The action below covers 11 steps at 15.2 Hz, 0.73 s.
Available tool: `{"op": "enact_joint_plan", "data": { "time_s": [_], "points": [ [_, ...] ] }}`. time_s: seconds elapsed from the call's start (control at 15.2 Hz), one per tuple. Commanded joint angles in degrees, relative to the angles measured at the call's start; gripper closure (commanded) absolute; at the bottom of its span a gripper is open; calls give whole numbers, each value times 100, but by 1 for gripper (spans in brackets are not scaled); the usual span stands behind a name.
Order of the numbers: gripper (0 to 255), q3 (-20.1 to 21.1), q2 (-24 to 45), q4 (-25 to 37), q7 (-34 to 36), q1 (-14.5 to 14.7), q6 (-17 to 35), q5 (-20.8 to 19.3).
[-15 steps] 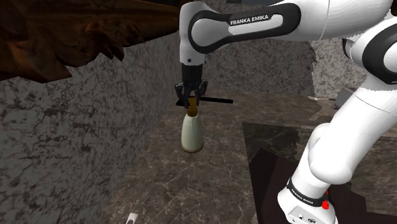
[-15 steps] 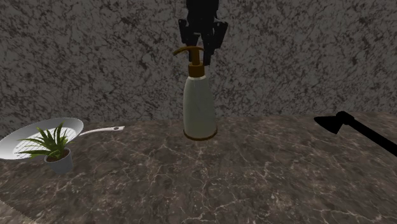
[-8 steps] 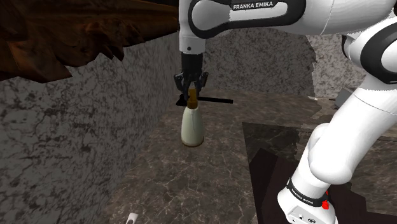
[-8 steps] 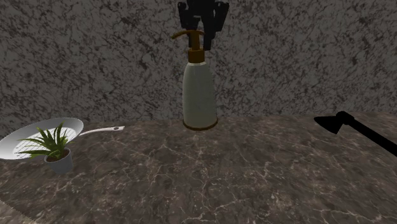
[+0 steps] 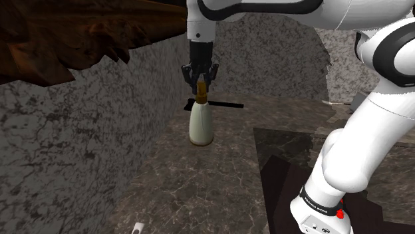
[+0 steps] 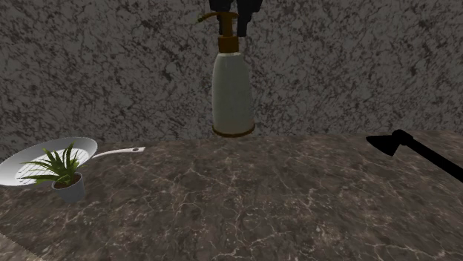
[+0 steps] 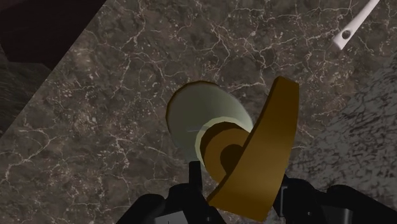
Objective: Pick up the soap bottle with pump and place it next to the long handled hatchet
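A cream soap bottle (image 5: 201,125) with a brass pump (image 6: 225,30) hangs upright a little above the dark marble counter (image 6: 260,207). My gripper (image 5: 201,78) is shut on the pump neck from above. In the second exterior view the gripper (image 6: 231,7) sits at the top edge over the bottle (image 6: 233,93). In the wrist view the fingers clasp the neck under the brass spout (image 7: 261,159), with the bottle body (image 7: 194,114) beyond my gripper (image 7: 236,191). The black long-handled hatchet (image 6: 415,152) lies on the counter at the second exterior view's right. In the shoulder view the hatchet (image 5: 223,104) shows just behind the bottle.
A white pan (image 6: 33,169) sits behind a small potted plant (image 6: 59,169) at the second exterior view's left. A speckled stone wall (image 6: 334,67) runs close behind the bottle. A dark wooden overhang (image 5: 80,33) hangs at the shoulder view's upper left.
The gripper has risen with the bottle, lifting its base off the counter. Hatchet, pan and plant have not moved.
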Motion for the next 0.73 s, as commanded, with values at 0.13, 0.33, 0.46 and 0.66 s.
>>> {"op": "enact_joint_plan", "data": {
  "time_s": [0.13, 0.33, 0.46, 0.66],
  "points": [
    [255, 7, 101, 428, 37, 1, -325, -17],
    [255, 11, 191, 767, 61, 2, -575, -33],
    [255, 16, 260, 1006, 80, 3, -745, -44],
    [255, 24, 379, 1386, 109, 7, -1007, -64]
  ]
}}
